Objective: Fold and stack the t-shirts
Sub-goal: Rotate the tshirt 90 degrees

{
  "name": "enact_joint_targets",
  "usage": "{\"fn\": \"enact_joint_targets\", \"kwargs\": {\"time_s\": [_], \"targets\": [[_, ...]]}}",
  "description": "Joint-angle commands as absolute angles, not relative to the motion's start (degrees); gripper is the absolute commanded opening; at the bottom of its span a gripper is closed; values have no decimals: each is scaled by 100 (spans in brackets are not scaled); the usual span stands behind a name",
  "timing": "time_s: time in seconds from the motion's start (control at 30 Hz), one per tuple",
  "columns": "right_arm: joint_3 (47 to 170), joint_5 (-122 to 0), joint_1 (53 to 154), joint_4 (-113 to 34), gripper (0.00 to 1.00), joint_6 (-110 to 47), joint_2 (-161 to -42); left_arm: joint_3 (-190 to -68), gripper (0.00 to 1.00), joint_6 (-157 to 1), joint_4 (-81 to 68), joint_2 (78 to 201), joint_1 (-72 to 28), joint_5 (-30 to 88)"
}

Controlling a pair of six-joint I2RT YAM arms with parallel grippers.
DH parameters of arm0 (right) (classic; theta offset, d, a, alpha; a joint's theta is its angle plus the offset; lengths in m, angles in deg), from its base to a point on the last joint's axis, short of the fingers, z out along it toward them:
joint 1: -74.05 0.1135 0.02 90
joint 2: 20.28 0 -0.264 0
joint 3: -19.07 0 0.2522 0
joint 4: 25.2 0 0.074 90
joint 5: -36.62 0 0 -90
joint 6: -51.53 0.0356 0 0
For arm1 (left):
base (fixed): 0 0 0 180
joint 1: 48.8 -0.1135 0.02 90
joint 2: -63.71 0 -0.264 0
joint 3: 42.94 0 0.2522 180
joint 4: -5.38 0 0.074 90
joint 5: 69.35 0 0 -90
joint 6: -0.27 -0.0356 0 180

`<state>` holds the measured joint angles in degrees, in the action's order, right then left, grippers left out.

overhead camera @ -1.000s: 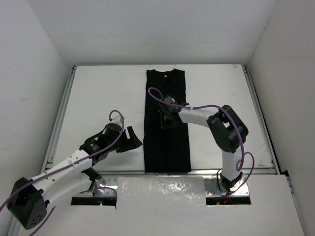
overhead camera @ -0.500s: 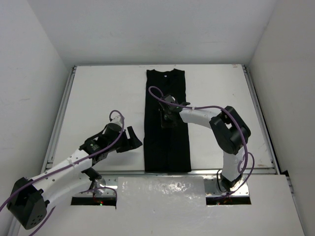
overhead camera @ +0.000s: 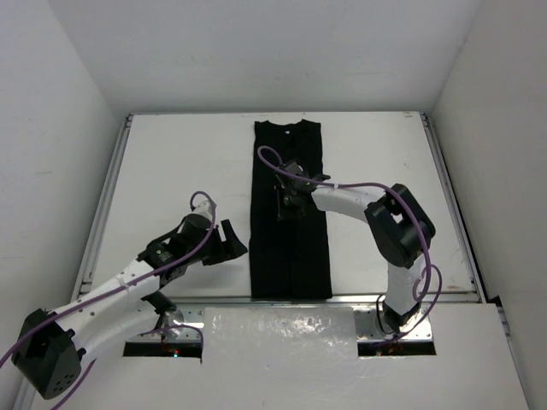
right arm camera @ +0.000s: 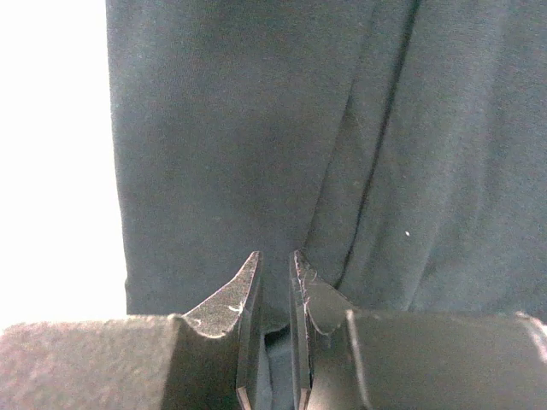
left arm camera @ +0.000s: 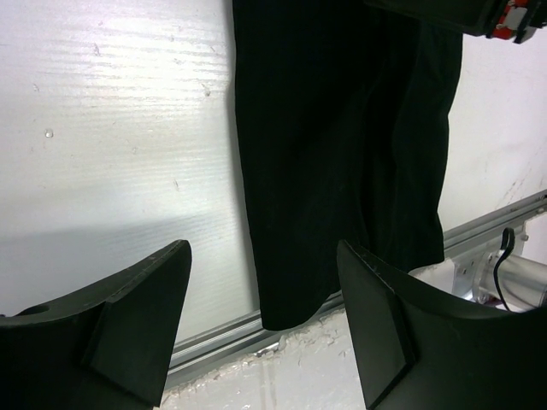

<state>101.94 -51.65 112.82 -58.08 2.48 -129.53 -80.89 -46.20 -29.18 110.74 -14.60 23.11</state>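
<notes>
right gripper [right arm camera: 276, 256] pinches the one t-shirt [overhead camera: 291, 248]; left gripper [left arm camera: 262, 282] gapes.

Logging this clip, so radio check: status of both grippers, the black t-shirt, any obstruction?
Left gripper open, beside plain black cloth t-shirt. Right gripper nearly shut at its middle, pinch unclear. Shirt folded lengthwise, flat. No obstruction seen.
</notes>
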Motion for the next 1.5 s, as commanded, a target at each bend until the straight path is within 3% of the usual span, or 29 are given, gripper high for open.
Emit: {"fn": "enact_joint_targets", "kwargs": {"time_s": [0.0,0.2,0.47,0.53,1.23,1.43,1.47], "targets": [[10429,-5216,11299,-5795,17,266,-13093,-8149,68,-4684,-2728,10977,-1426,2364],[10420,-4909,11299,-5856,20,266,-13093,-8140,68,-4701,-2702,11012,-1417,2390],[10359,-4890,11273,-5821,38,293,-13111,-8140,68,-4719,-2658,11056,-1417,2417],[10394,-4890,11273,-5813,38,275,-13128,-8140,68,-4728,-2658,11065,-1417,2417],[10622,-5312,11290,-5628,29,310,-13383,-8114,68,-4719,-2657,10994,-1408,2417],[10631,-5295,11290,-5619,19,354,-13374,-8123,68,-4719,-2649,10994,-1417,2417],[10631,-5277,11290,-5645,13,354,-13392,-8114,68,-4719,-2649,10994,-1417,2434]]}}
